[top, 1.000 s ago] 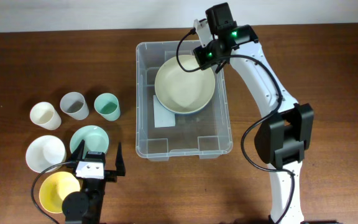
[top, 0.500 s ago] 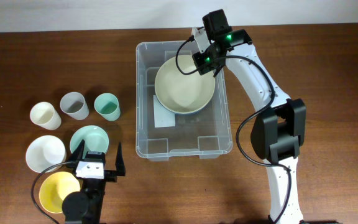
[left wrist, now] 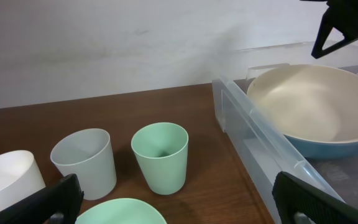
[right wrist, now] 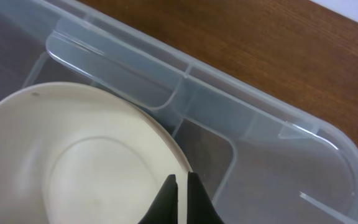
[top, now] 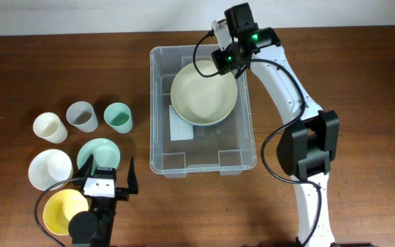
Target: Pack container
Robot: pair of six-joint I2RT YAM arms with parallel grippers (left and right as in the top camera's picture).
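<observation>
Right gripper (right wrist: pixel 180 188) pinches the far rim of a cream bowl with a blue outside (top: pixel 203 96), its jaws drawn almost together with only the rim's thickness between them; the bowl lies inside the clear plastic container (top: pixel 156 130), filling most of its far half; the container stands mid-table, its long axis running from the robot's near side to the far edge, a white label (top: pixel 180 128) showing through its floor; from the pincer the bowl spreads toward the near side and the bin's unfilled half lies beyond it; the right arm is plainly the nearer one, while the left gripper (top: pixel 110 168), spread wide and empty, hangs at the near left, well apart from the bin, by a mint-green plate (left wrist: pixel 160 155) and a yellow bowl (left wrist: pixel 84 163) not yet packed
</observation>
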